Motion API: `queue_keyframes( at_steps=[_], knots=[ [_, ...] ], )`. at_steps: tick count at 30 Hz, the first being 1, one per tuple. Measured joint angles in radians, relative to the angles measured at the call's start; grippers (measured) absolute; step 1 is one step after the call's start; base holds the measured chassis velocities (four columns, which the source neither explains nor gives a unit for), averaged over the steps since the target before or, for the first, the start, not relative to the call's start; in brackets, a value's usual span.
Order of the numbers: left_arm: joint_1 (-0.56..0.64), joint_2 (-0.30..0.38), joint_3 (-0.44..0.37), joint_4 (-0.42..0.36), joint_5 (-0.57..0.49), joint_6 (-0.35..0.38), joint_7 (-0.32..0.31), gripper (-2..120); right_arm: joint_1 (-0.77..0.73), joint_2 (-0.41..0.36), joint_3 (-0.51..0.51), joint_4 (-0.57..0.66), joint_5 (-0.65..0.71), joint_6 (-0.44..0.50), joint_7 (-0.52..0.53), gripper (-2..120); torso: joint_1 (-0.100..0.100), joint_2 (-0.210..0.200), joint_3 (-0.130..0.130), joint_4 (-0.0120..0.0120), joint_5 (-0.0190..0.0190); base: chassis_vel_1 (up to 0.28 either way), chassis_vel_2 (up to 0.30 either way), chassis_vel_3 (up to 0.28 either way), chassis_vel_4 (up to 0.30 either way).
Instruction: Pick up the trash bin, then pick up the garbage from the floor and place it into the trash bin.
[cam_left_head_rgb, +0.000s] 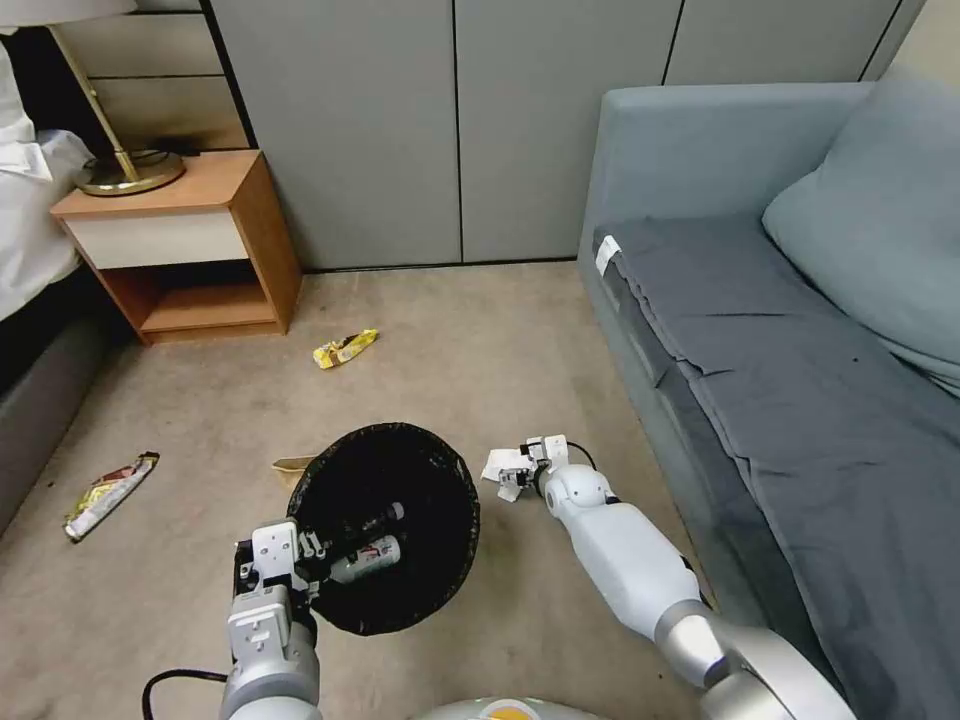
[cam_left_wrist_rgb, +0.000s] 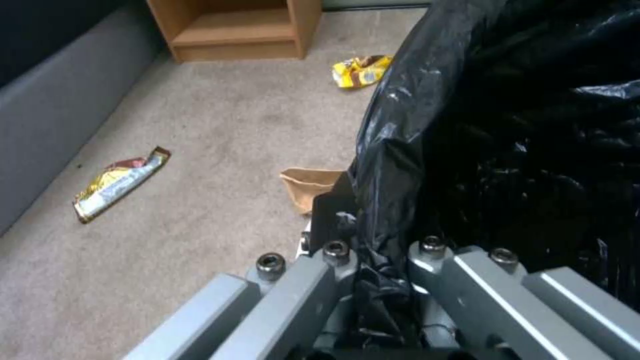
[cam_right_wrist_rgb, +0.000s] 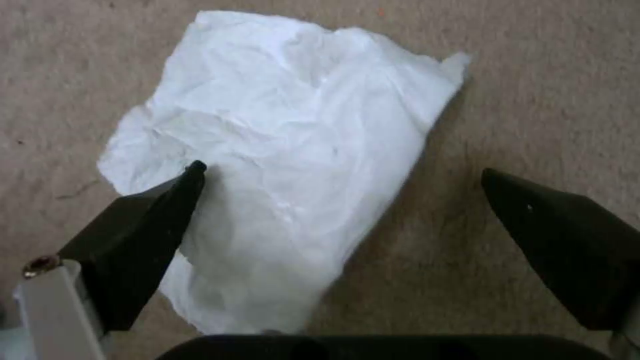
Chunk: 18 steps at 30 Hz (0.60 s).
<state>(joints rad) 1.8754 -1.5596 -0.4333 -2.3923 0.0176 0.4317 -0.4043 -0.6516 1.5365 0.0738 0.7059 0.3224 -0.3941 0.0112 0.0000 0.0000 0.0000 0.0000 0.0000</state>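
Brown paper bag (cam_left_head_rgb: 293, 463) half hidden behind trash bin (cam_left_head_rgb: 385, 527); bottle labels inside bin unreadable; left gripper (cam_left_wrist_rgb: 387, 280) fingertips buried in black liner.

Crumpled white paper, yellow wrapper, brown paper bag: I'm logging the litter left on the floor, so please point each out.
Crumpled white paper (cam_right_wrist_rgb: 280, 165): right wrist view, creased middle.
Yellow wrapper (cam_left_head_rgb: 345, 348): head view, its middle.
Brown paper bag (cam_left_wrist_rgb: 308, 186): left wrist view, flat face.

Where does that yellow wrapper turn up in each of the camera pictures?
Head view: the yellow wrapper lies on the floor beyond the trash bin, which the left gripper holds.
Left wrist view: yellow wrapper between the nightstand and the bin's black bag.
Right wrist view: crumpled white paper instead, under the right gripper, jaws open.
Shared landmark: the nightstand.
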Motion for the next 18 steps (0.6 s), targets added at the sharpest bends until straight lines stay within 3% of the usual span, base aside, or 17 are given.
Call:
queue_keyframes(
  at_steps=[8,13,18],
  knots=[
    [0.001,0.0,0.003,0.0,0.001,-0.002,0.0,1,0.0,0.005,0.016,-0.03,-0.032,0.026,-0.015,96,0.0,0.0,0.0,0.0,-0.0002,0.0,0.0,0.0,0.0],
    [0.001,-0.001,0.005,0.0,0.003,-0.003,0.0,1,-0.002,0.003,0.021,-0.032,-0.042,0.04,-0.024,84,0.0,0.0,0.0,-0.0006,-0.0009,0.0,0.0,0.0,0.0],
    [-0.002,-0.001,0.006,0.0,0.003,-0.003,0.0,1,-0.005,-0.001,0.025,-0.03,-0.045,0.05,-0.025,61,0.0,0.0,0.0,-0.0007,-0.0007,0.0,0.0,0.0,0.0]
  ],
)
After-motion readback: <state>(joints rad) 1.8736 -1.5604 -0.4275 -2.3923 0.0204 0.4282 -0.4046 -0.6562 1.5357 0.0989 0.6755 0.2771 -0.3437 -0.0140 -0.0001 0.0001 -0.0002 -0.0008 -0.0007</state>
